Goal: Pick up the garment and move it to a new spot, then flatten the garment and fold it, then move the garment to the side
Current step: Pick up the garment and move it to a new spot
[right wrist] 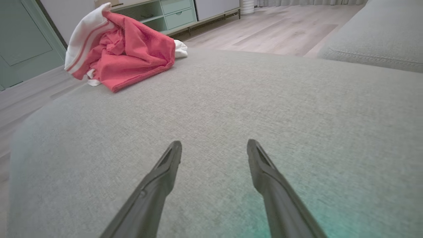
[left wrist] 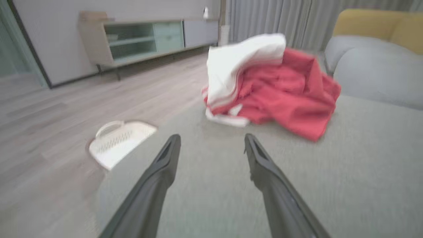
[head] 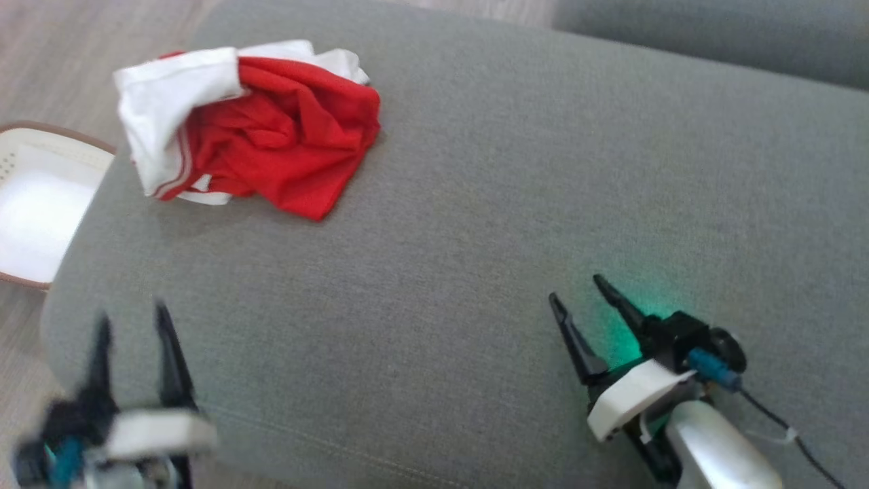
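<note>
Your left gripper (head: 132, 316) and right gripper (head: 576, 287) sit nearest, both spread wide and holding nothing. The garment (head: 271, 136), red and white, lies crumpled at the far left of the grey sofa cushion (head: 475, 217), well apart from both grippers. A white basket (head: 41, 204) stands on the floor beside that edge.

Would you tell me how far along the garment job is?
Done: nothing. The red-and-white garment lies crumpled far off on the grey sofa cushion. In hand: nothing; left gripper and right gripper are open, clear of it. Left: lifting, moving, flattening, folding, setting aside.
</note>
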### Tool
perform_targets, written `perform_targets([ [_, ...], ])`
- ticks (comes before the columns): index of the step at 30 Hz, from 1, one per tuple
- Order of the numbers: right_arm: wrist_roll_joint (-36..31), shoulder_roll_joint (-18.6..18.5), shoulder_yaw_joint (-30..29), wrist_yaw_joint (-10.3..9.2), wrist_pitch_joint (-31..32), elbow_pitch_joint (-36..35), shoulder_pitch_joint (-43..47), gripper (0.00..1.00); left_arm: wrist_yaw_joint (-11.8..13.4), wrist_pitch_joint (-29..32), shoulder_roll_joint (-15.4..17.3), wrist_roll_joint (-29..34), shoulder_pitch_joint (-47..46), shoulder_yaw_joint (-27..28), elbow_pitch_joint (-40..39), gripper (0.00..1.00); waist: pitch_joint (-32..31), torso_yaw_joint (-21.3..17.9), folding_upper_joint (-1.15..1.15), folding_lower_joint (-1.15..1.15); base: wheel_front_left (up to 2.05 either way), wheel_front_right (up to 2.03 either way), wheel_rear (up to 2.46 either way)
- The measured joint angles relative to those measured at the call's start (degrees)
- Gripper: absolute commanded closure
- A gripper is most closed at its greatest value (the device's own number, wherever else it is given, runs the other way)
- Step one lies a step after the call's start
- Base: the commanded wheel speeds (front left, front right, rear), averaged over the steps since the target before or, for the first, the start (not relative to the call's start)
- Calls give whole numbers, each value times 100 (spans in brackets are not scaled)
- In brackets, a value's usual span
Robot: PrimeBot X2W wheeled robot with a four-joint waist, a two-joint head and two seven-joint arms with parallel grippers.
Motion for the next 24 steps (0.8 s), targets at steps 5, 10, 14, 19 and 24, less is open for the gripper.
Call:
perform_targets([
  [5,0,-233,-13,0,0,-246,-236,0,-299,-18,404,249,-1243,137,-521,0,386,-146,0,1,0,0,0],
  [10,0,-275,9,0,0,-434,-437,0,-446,-43,1011,297,-2292,4,-153,0,738,-305,0,1,0,0,0],
  [14,0,-342,0,0,0,-600,-555,0,-468,-44,1358,151,-3026,-318,409,0,995,-472,0,1,0,0,0],
  [19,0,-396,-11,0,-30,-759,-758,0,-512,107,1701,-316,-3849,-1139,1250,0,1274,-706,0,1,0,0,0],
  [24,0,-394,-3,0,-59,-849,-920,0,-450,493,1951,-456,-4386,-1294,2207,0,1504,-937,0,0,0,0,0],
])
